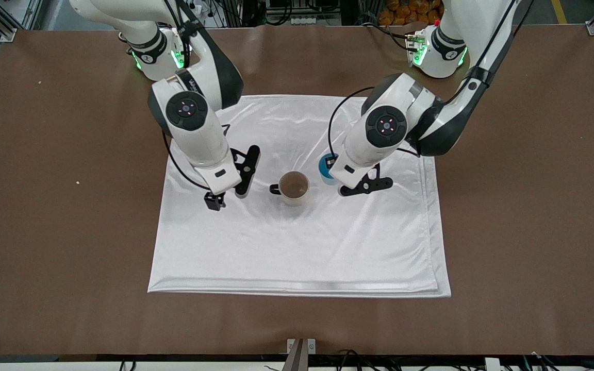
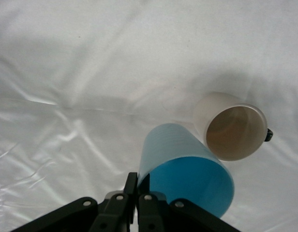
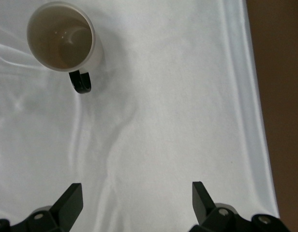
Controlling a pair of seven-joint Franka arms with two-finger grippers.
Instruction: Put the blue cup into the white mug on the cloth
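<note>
**Left gripper pinching blue cup beside mug; right gripper spread and empty**

Left gripper (image 2: 134,205): fingers nearly together, clamped on the rim of the blue cup (image 2: 185,169); in the left wrist view the cup is tilted, its bright blue mouth turned toward the camera and its pale outer wall running away from the fingers; whether its base touches the fabric cannot be told. In the front view the left gripper (image 1: 339,181) is over the cloth (image 1: 302,247), with only a sliver of the blue cup (image 1: 325,167) showing past the wrist, just beside the white mug (image 1: 294,188) toward the left arm's end of the table; cup and mug look apart, not touching.

Right gripper (image 3: 134,200): fingers spread wide, nothing between them, touching nothing; over bare cloth (image 3: 187,121) near its edge, with a strip of brown table (image 3: 284,96) showing; in the front view the right gripper (image 1: 227,196) hangs over the cloth toward the right arm's end, near the mug's handle side but apart from it.

White mug (image 3: 61,36): upright on the cloth near the middle, brownish inside, nothing in it; small dark handle points toward the right arm's end; also seen in the left wrist view (image 2: 233,126), next to the cup.

Count: one blue cup; one white mug; one cloth, flat on the brown table (image 1: 534,206), slightly wrinkled; two grippers.
</note>
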